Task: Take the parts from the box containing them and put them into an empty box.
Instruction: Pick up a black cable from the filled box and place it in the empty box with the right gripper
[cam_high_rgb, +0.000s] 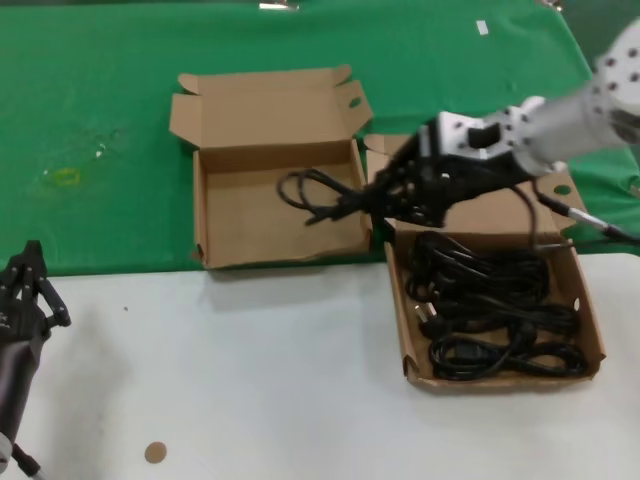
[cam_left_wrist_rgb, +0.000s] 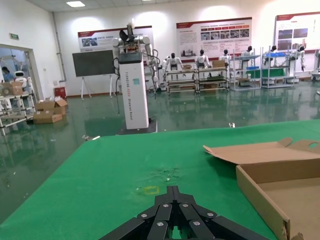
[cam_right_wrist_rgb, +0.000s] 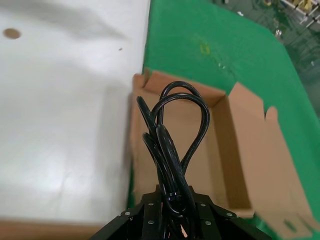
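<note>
The empty box (cam_high_rgb: 250, 220), squarer with an oval-holed lid, lies open on the green cloth left of centre. The box containing the parts (cam_high_rgb: 500, 383) sits to its right, holding several black cable bundles (cam_high_rgb: 490, 300); my right arm hides most of its lid. My right gripper (cam_high_rgb: 385, 197) is shut on one black cable bundle (cam_high_rgb: 315, 195) and holds it above the empty box's right side. In the right wrist view the bundle (cam_right_wrist_rgb: 172, 135) hangs from the gripper (cam_right_wrist_rgb: 172, 202) over the empty box (cam_right_wrist_rgb: 220, 150). My left gripper (cam_high_rgb: 25, 285) is parked at the near left, shut (cam_left_wrist_rgb: 172, 192).
Green cloth (cam_high_rgb: 110, 90) covers the far half of the table and white surface (cam_high_rgb: 250, 370) the near half. A small brown disc (cam_high_rgb: 154, 452) lies near the front edge. A yellowish mark (cam_high_rgb: 62, 177) is on the cloth at far left.
</note>
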